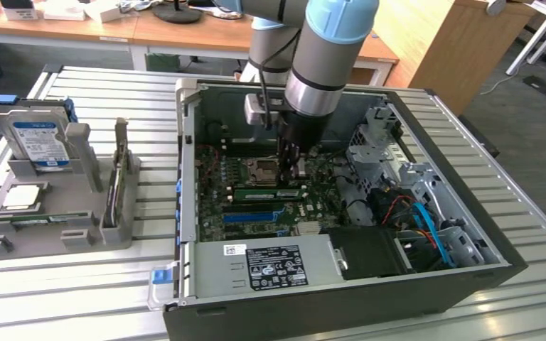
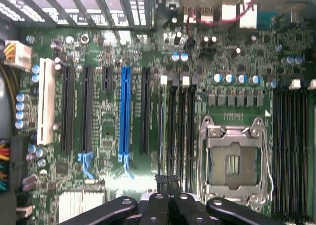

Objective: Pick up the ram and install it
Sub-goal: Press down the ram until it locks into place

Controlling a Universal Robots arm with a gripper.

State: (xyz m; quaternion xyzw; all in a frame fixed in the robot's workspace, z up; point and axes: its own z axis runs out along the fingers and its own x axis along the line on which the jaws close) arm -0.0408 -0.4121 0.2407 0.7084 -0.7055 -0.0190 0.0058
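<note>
The ram (image 1: 267,193) is a long green stick with a white label. It stands in a memory slot of the motherboard (image 1: 218,186), between the CPU socket (image 1: 262,171) and the blue expansion slot (image 1: 254,214). My gripper (image 1: 292,172) reaches down into the open computer case (image 1: 463,284), just above the ram's end on the exterior view's right. In the wrist view the ram shows as a thin edge (image 2: 160,131) in the leftmost memory slot. The gripper (image 2: 168,179) is shut with nothing between the fingertips, close over that slot's end.
A grey parts holder (image 1: 111,234) on the exterior view's left carries a blue-labelled hard drive (image 1: 38,141), a silver CPU chip (image 1: 22,198) and an upright thin board (image 1: 119,177). Inside the case are the power supply (image 1: 271,266), a drive cage (image 1: 379,142) and blue cables (image 1: 425,220).
</note>
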